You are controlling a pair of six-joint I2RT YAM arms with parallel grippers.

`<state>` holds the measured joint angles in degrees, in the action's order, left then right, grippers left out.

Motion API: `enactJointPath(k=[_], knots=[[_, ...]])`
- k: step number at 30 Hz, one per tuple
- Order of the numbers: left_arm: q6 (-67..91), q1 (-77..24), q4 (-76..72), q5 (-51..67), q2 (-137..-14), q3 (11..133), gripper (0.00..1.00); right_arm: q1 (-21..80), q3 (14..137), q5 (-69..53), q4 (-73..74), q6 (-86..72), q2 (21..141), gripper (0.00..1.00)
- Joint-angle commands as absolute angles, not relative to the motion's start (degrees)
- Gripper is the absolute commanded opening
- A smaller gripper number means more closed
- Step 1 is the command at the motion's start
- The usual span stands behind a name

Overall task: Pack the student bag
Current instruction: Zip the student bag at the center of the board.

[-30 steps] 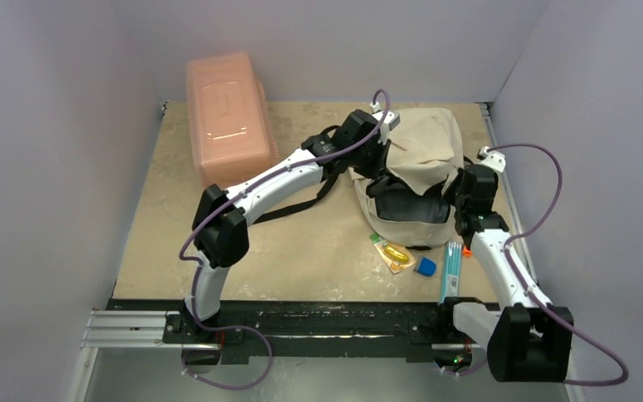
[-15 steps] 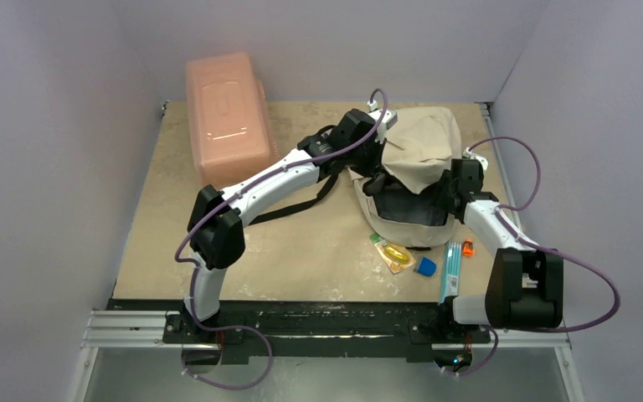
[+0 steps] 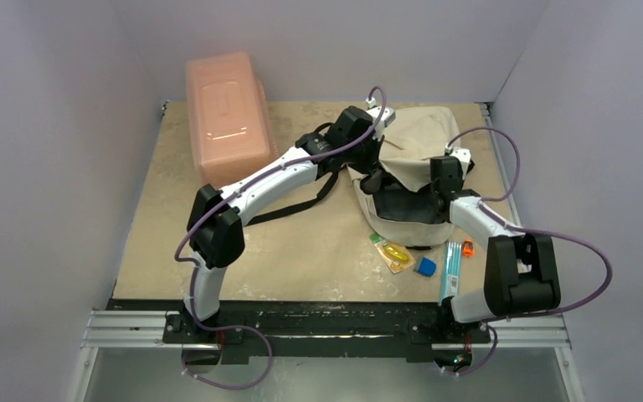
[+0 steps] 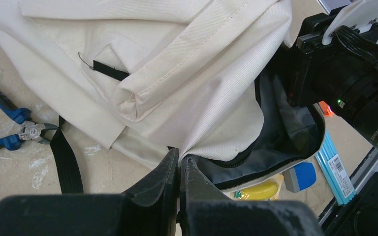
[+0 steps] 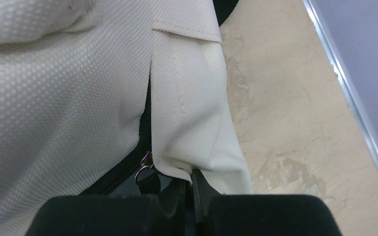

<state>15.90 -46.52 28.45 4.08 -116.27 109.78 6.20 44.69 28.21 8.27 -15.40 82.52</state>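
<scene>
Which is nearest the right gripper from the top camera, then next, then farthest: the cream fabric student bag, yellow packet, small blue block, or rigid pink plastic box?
1. The cream fabric student bag, pinched by the right gripper.
2. The yellow packet and small blue block, near side of the bag; too close to call.
3. The rigid pink plastic box, far back left.

On the table (image 3: 301,251), the student bag (image 3: 423,142) lies right of the box (image 3: 226,117), a packet (image 3: 395,254) just before it.
</scene>
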Motion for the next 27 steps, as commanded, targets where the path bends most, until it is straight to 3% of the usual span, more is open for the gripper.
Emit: enactJointPath(k=[1,6,9,12,18,22,24,27], knots=[[15.3,-45.2,29.82,0.19,-113.66,112.06,0.0,6.08,45.98,33.17,3.33,-16.17,79.89,0.0],[18.09,-44.63,32.37,0.18,-112.27,112.46,0.03,6.14,43.73,20.62,7.06,-18.47,70.77,0.0],[20.28,-44.13,33.79,2.52,-111.15,113.89,0.27,6.01,40.67,10.0,6.28,-20.25,64.65,0.0],[21.89,-44.21,31.0,7.36,-108.61,112.9,0.39,6.02,38.59,3.23,4.49,-20.22,60.48,0.0],[23.97,-45.37,20.71,15.36,-102.59,105.99,0.4,5.57,36.19,0.12,4.04,-18.42,55.43,0.0],[22.96,-45.7,23.85,12.21,-100.22,105.86,0.27,5.24,32.26,0.09,2.63,-18.62,49.08,0.0],[21.28,-45.59,27.61,5.75,-99.28,105.93,0.34,5.06,31.05,0.09,1.4,-19.08,46.11,0.0],[19.62,-45.52,27.28,11.36,-100.17,106.23,0.47,5.08,30.03,-2.9,0.21,-18.83,43.56,0.0]])
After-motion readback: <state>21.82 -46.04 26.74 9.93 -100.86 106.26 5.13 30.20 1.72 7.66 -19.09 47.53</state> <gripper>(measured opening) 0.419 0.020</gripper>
